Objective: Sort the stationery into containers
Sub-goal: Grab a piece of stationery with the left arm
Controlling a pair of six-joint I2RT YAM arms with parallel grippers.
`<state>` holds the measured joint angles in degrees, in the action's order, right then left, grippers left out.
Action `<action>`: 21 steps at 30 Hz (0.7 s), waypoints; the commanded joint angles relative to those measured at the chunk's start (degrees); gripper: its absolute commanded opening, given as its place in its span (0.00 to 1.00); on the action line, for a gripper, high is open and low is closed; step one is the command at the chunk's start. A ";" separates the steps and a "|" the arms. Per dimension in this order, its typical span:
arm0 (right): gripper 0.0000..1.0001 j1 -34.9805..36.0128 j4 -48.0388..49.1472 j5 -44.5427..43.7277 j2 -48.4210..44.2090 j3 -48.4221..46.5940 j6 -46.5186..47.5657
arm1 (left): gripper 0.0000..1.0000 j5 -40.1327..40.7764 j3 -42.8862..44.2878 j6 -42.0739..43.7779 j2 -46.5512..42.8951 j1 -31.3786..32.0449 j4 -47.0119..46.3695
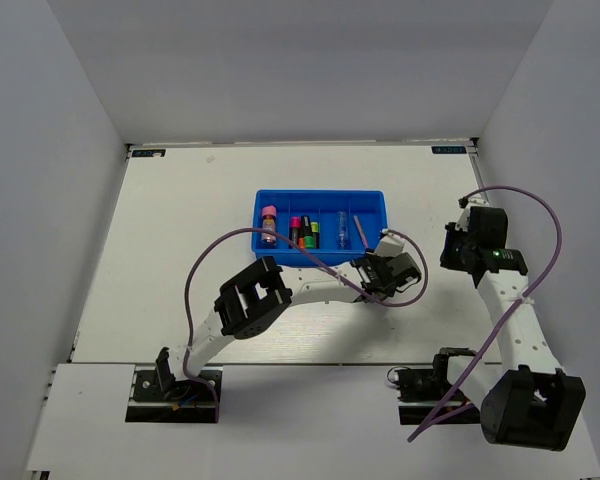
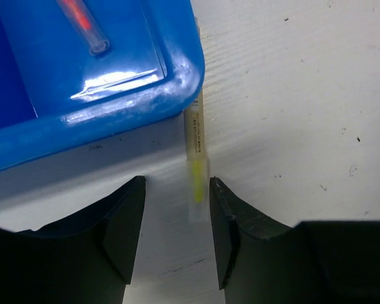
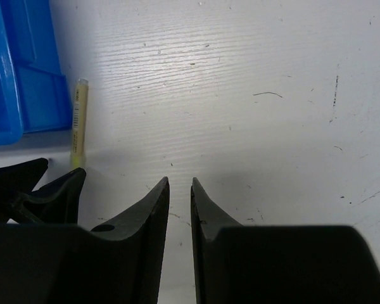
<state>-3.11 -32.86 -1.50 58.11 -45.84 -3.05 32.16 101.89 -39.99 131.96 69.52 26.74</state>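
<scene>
The bright-blue tray (image 1: 320, 199) holds a pink-capped glue stick (image 1: 269, 222), highlighters (image 1: 301, 233), a clear pen (image 1: 341, 230) and a pink stick (image 1: 359, 229). A thin pale-yellow stick (image 2: 196, 142) lies on the table against the tray's corner (image 2: 177, 76). My left gripper (image 2: 177, 212) is open, low over the table, with the stick's near end between its fingers and close to the right finger (image 2: 231, 228). My right gripper (image 3: 180, 190) is nearly closed and empty, right of the stick (image 3: 80, 120). In the top view the left gripper (image 1: 373, 267) sits at the tray's near right corner and the right gripper (image 1: 454, 252) is further right.
The pink stick (image 2: 82, 19) shows inside the tray's right compartment. The left gripper's fingers (image 3: 31, 190) show at the left edge of the right wrist view, below the tray (image 3: 9, 76). White walls enclose the table on three sides. Purple cables loop over both arms.
</scene>
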 commanded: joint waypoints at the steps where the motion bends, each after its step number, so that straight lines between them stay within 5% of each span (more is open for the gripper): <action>1: 0.24 -0.93 0.96 0.97 -1.15 0.05 -0.73 | 0.55 3.61 2.52 -1.32 0.49 0.62 -0.20; 12: 0.24 -3.30 0.25 4.84 -1.59 -0.47 -1.08 | 0.48 4.23 5.52 -2.81 4.53 1.76 3.40; 21: 0.24 -4.88 -0.10 6.33 -1.77 -0.91 -1.52 | 0.20 3.52 4.56 -3.52 4.89 2.55 6.04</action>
<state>-7.46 -33.04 3.60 57.56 -45.84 -4.12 36.93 106.67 -42.63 135.68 71.18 28.95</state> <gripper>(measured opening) 0.234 0.246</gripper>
